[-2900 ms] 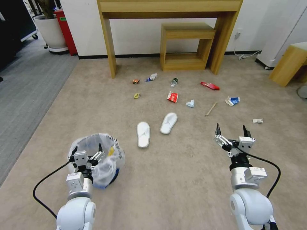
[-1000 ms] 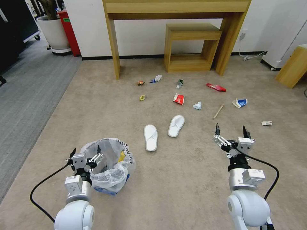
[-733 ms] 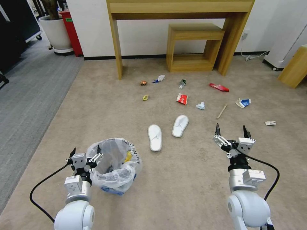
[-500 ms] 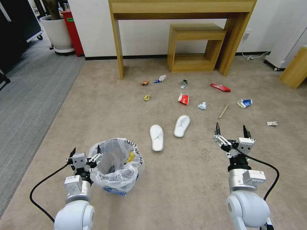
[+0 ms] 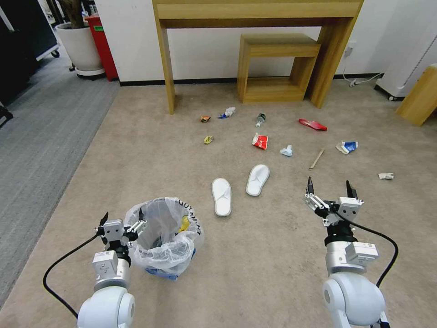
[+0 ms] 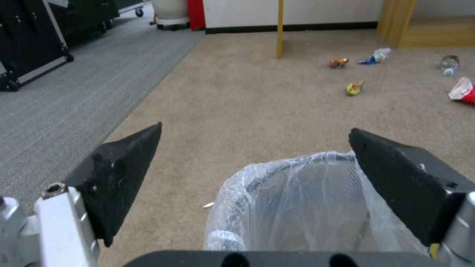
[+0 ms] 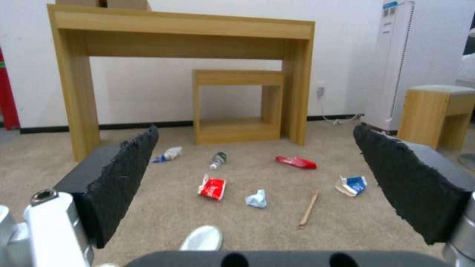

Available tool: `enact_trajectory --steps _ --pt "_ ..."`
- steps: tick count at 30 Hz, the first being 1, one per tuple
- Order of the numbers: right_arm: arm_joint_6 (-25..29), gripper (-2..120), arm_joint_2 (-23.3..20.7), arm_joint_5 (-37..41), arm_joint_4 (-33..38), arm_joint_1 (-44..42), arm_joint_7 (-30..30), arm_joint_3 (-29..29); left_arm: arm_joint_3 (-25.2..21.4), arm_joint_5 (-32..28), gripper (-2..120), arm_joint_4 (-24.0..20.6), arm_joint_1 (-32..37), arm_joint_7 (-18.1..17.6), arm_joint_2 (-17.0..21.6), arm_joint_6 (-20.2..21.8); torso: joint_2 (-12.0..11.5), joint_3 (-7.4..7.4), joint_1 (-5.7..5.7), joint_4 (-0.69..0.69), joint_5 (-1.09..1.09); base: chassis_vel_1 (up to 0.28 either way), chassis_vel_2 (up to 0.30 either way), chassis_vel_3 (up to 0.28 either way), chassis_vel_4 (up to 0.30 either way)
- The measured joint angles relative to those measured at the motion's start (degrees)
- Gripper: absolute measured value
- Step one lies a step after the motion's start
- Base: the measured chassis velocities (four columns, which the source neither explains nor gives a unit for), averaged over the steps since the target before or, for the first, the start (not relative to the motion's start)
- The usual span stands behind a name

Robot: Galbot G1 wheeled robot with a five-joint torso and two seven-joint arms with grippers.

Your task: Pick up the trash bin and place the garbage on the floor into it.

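Observation:
The trash bin [image 5: 165, 237], blue-based with a crinkly white bag, stands on the beige floor [image 5: 255, 255] at the near left. My left gripper [image 5: 123, 216] hovers open at its left rim; in the left wrist view the bin's rim [image 6: 297, 200] lies under the open gripper [image 6: 255, 129], nearer one finger. My right gripper [image 5: 329, 186] is open and holds nothing, over bare carpet. Garbage lies ahead: two white slippers [image 5: 221, 196] [image 5: 258, 179], a red wrapper [image 5: 260, 141], tissue [image 5: 286, 151], stick [image 5: 316, 158], carton [image 5: 347, 146] and bottle [image 5: 260, 119].
A wooden console table [image 5: 257, 11] and a small wooden shelf [image 5: 277, 68] stand against the far wall. Grey ribbed carpet [image 5: 32, 136] runs along the left. A white planter [image 5: 84, 45] and a red box stand far left, a wooden stool [image 5: 421, 95] far right.
The whole picture has shifted as the camera moved, so the bin now appears right of my left gripper instead of under it. Both arms keep their pose and both grippers stay open.

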Motion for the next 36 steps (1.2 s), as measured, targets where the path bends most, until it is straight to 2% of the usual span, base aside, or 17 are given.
enact_trajectory --steps 28,31,35,36 --pt "-1.3 100 -0.7 0.6 -0.8 1.1 1.0 -0.2 0.3 -0.1 100 0.9 -0.6 -0.6 -0.1 -0.1 0.0 0.00 0.00 0.00 0.00 -0.002 0.002 0.004 -0.001" --pt "-0.9 100 -0.7 0.7 -1.0 1.2 1.3 -0.5 0.6 -0.7 100 0.8 -0.6 -1.3 0.1 0.4 0.0 0.00 0.00 0.00 0.00 0.000 0.000 0.000 0.000" --pt "-1.0 100 -1.2 1.5 -1.0 1.4 1.3 -0.8 1.1 -5.0 100 0.0 -1.4 -3.5 1.9 5.2 0.0 0.00 0.00 0.00 0.00 0.000 0.000 0.000 0.000" --pt "-1.0 100 -1.2 1.5 -1.0 1.4 1.3 -0.8 1.1 -5.0 100 0.0 -1.4 -3.5 1.9 5.2 0.0 0.00 0.00 0.00 0.00 0.000 0.000 0.000 0.000"
